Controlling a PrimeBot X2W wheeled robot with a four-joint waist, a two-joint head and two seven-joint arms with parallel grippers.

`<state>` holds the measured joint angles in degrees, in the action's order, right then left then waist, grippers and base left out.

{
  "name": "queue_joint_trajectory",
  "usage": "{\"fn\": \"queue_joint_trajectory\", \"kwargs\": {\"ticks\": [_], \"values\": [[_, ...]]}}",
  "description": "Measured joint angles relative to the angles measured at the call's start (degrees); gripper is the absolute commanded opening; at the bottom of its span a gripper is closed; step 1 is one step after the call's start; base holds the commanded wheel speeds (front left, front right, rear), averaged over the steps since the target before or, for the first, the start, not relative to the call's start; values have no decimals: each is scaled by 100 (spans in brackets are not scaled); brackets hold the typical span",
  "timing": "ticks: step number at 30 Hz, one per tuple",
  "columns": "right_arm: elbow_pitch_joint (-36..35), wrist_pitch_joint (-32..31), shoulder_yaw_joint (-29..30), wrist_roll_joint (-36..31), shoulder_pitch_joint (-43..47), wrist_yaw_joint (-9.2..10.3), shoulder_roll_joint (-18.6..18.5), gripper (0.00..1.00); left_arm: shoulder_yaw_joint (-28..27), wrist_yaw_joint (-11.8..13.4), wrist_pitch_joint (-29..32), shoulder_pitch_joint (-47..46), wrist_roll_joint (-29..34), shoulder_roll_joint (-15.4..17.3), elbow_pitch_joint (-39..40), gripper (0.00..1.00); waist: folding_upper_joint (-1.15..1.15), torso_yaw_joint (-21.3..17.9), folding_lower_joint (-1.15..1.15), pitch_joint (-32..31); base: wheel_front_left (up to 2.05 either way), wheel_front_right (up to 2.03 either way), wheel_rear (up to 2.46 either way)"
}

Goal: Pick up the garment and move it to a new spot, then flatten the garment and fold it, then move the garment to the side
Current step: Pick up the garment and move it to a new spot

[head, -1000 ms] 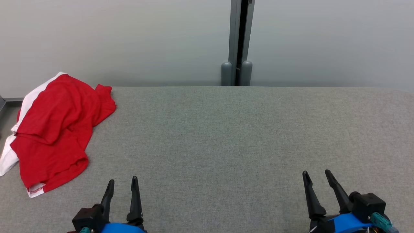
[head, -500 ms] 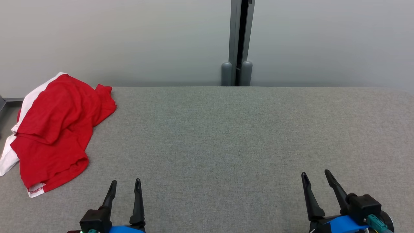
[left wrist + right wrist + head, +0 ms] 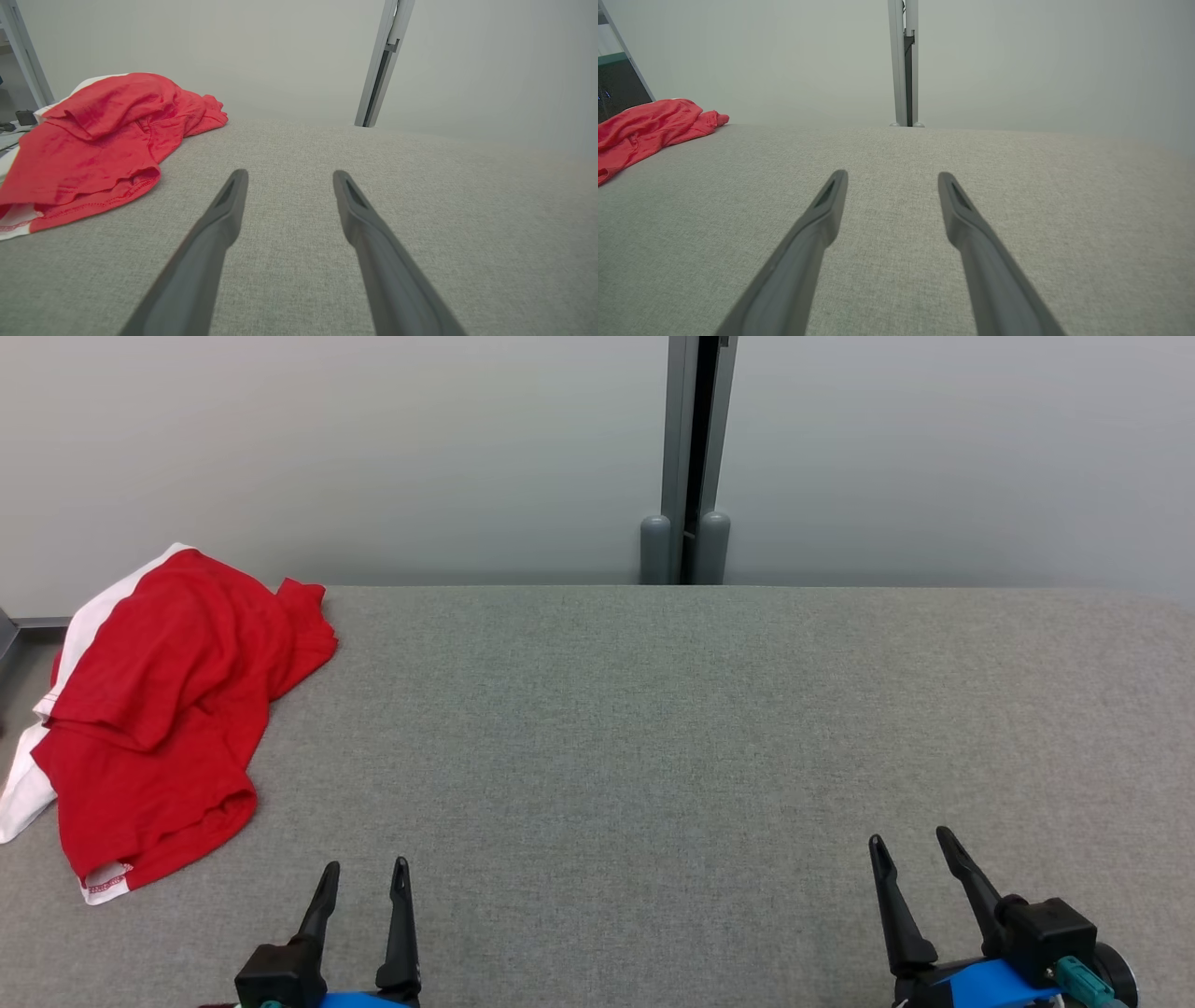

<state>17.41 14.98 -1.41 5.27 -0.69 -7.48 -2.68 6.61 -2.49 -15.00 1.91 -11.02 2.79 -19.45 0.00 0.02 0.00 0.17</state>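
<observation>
Grey surface [image 3: 653,728] holds a crumpled garment [image 3: 159,709]. Left hand [image 3: 366,866] and right hand [image 3: 908,836] sit released, well apart from it. Pinching one layer could drag it off.

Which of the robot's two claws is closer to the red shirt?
Left. The left gripper is a short way right of the red shirt, not touching; the right gripper is far off across the grey table.

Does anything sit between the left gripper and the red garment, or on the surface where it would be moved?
Nothing visible does. The red garment lies crumpled at the left edge of the grey table, and bare surface separates it from the open left gripper. The stretch toward the right gripper carries nothing either.
</observation>
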Motion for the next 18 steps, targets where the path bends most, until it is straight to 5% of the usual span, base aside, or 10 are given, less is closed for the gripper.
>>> {"fn": "queue_joint_trajectory", "kwargs": {"ticks": [18], "values": [[-4,5,136,-11,98,0,-4,100,42,-7,-1,-41,-15,0,-49,100,0,274,0,-48,0,0,0]]}}
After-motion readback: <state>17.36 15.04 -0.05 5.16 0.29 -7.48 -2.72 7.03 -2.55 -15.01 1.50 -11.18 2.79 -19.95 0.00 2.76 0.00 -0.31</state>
